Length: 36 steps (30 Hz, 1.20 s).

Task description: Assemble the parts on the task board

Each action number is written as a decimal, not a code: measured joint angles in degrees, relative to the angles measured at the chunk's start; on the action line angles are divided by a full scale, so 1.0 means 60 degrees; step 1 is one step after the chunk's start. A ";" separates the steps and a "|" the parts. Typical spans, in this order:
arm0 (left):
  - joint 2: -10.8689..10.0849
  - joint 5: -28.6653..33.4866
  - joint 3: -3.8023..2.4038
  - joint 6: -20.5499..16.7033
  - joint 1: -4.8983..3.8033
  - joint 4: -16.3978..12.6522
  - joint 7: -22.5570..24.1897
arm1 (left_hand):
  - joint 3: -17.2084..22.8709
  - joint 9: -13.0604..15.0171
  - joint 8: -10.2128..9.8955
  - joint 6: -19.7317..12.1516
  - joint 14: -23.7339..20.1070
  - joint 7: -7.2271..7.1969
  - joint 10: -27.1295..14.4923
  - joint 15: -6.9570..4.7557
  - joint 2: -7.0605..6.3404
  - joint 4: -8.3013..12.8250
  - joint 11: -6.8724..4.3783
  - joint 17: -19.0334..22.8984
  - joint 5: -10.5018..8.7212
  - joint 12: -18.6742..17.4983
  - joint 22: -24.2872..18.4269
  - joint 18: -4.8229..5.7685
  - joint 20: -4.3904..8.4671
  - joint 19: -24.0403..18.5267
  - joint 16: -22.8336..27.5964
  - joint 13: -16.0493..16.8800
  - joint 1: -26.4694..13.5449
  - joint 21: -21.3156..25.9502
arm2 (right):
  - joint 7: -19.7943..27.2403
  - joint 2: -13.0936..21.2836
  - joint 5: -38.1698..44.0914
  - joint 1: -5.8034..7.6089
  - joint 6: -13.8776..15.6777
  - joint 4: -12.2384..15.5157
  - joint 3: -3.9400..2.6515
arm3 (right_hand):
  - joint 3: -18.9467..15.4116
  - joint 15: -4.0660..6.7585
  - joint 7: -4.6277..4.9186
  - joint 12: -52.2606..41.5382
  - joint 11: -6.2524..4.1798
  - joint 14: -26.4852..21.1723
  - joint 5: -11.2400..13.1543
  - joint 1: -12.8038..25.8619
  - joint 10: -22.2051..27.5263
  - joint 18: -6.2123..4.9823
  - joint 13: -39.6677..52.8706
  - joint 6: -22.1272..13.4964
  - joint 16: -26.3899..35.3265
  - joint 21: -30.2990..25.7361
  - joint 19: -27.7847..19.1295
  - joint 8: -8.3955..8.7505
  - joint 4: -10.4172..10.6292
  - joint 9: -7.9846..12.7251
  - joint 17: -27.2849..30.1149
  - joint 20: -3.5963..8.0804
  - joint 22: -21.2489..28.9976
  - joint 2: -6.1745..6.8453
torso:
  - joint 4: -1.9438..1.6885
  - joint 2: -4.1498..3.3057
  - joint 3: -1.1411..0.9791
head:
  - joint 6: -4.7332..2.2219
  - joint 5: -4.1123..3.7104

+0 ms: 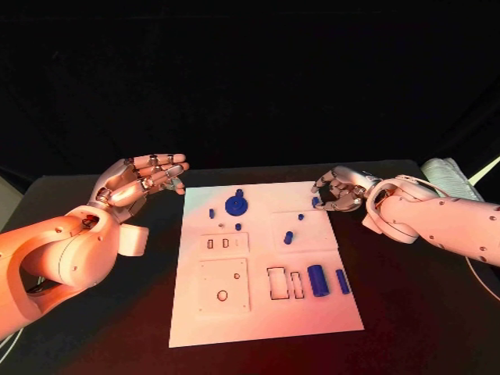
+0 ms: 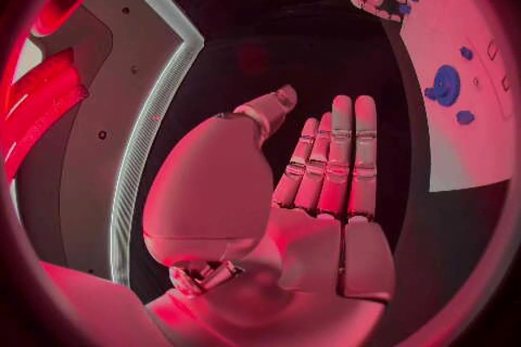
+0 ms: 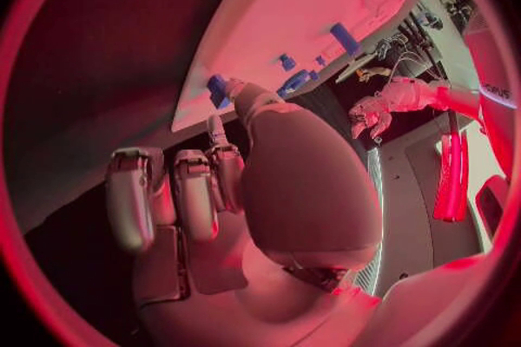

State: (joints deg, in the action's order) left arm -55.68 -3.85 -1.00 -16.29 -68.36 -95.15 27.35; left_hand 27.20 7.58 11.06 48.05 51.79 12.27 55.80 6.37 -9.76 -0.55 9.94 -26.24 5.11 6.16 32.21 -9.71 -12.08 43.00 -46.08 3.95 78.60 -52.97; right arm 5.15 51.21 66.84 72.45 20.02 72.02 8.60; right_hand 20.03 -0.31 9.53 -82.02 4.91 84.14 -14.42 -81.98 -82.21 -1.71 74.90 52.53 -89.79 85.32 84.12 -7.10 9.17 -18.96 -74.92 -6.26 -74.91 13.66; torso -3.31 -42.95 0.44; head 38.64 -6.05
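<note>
Writing: no brand or label can be read on the task board [image 1: 262, 312] or on the parts
Task board: white plate, lying flat in the middle of the black counter [image 1: 430, 312], its long axis running away from the robot
Gear part [image 1: 237, 206]: blue round piece, flat on the far left area of the board
Cylinder part [image 1: 318, 280]: blue, lying on the near right area, long axis pointing away from the robot, beside a thinner blue bar [image 1: 342, 281]
Small part [image 1: 316, 201]: blue piece at the far right corner of the board, at the fingertips of the right hand
Right hand [image 1: 341, 191]: fingers curled in around the small part; it seems pinched, but the grip is partly hidden
Left hand [image 1: 143, 181]: raised above the counter, left of the board, fingers mostly straight and close together, holding nothing
Room: dark, black background behind the counter
</note>
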 measured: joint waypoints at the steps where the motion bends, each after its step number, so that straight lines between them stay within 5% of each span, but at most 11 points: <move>1: -0.0001 0.0000 0.0000 0.0000 0.0000 0.0000 0.0000 | 0.0000 0.0000 0.0000 0.0000 0.0000 0.0000 0.0000 0.0000 0.0000 0.0000 0.0000 0.0000 0.0000 0.0000 0.0001 0.0000 0.0000 0.0000 0.0000 0.0000 0.0000 0.0000 | -0.0003 -0.0009 0.0003 -0.0002 0.0000 -0.0018 0.0000 | 0.0017 0.0000 0.0029 0.0000 0.0000 0.0000 0.0000 0.0000 0.0000 0.0000 0.0000 0.0033 0.0000 0.0000 0.0000 -0.0036 0.0017 0.0000 0.0000 0.0000 0.0000 0.0000 | 0.0001 -0.0001 0.0000 | 0.0001 0.0000; 9: -0.0007 0.0000 0.0003 -0.0001 0.0000 -0.0001 -0.0003 | 0.0000 0.0000 0.0000 0.0000 0.0000 0.0000 0.0000 0.0000 0.0000 0.0000 0.0000 0.0010 0.0000 0.0000 0.0001 -0.0001 0.0000 0.0000 0.0000 0.0000 0.0000 -0.0037 | -0.0014 -0.0071 0.0022 -0.0026 -0.0022 -0.0084 0.0000 | 0.0527 0.0000 -0.0068 -0.0047 -0.0084 0.0000 0.0373 -0.0138 -0.0085 0.0000 0.0008 0.0305 0.0000 0.0064 0.0000 -0.0183 -0.0130 -0.0019 0.0001 0.0000 0.0001 -0.0138 | 0.0004 0.0002 0.0001 | 0.0040 -0.0004; 27: -0.0017 0.0000 0.0002 -0.0002 0.0000 0.0001 -0.0008 | 0.0000 0.0000 0.0000 0.0000 0.0000 0.0000 0.0000 0.0000 0.0000 0.0000 0.0000 0.0009 0.0000 0.0000 0.0000 0.0000 0.0000 0.0000 0.0000 0.0000 0.0000 -0.0037 | -0.0064 -0.0147 0.0118 -0.0068 -0.0093 -0.0185 0.0000 | 0.0609 0.0000 -0.0082 -0.0084 -0.0118 0.0001 0.0520 -0.0137 -0.0119 0.0000 0.0006 0.0385 0.0000 0.0064 0.0000 -0.0193 -0.0156 -0.0018 0.0002 0.0000 -0.0006 -0.0138 | 0.0004 0.0018 0.0006 | 0.0065 -0.0011; 36: -0.0019 0.0000 0.0002 -0.0002 0.0000 0.0007 -0.0012 | 0.0000 0.0000 0.0000 0.0000 0.0000 0.0000 0.0000 0.0000 0.0000 0.0000 0.0000 0.0008 0.0000 0.0000 -0.0001 -0.0001 0.0000 0.0000 0.0000 0.0000 0.0000 -0.0037 | -0.0081 -0.0160 0.0159 -0.0076 -0.0091 -0.0207 0.0000 | 0.0925 0.0115 -0.0240 -0.0185 -0.0240 -0.0005 0.0582 0.0050 -0.0241 0.0000 0.0005 0.0817 0.0000 0.0144 -0.0016 -0.0495 -0.0184 -0.0069 0.0003 0.0056 -0.0005 -0.0325 | 0.0001 0.0021 0.0009 | 0.0061 -0.0027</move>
State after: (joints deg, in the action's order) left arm -55.80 -3.85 -0.98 -16.31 -68.36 -95.11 27.28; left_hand 27.20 7.58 11.06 48.05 51.79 12.27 55.80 6.37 -9.76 -0.55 9.94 -26.19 5.11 6.16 32.20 -9.71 -12.08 43.00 -46.08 3.95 78.60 -53.19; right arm 4.66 50.24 67.80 71.99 19.48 70.78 8.60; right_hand 25.58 0.38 8.09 -83.14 3.47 84.11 -10.93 -81.68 -83.65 -1.71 74.93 57.43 -89.79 86.19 84.02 -10.07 8.07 -19.37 -74.91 -5.92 -74.94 11.71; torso -3.30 -42.82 0.49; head 39.01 -6.21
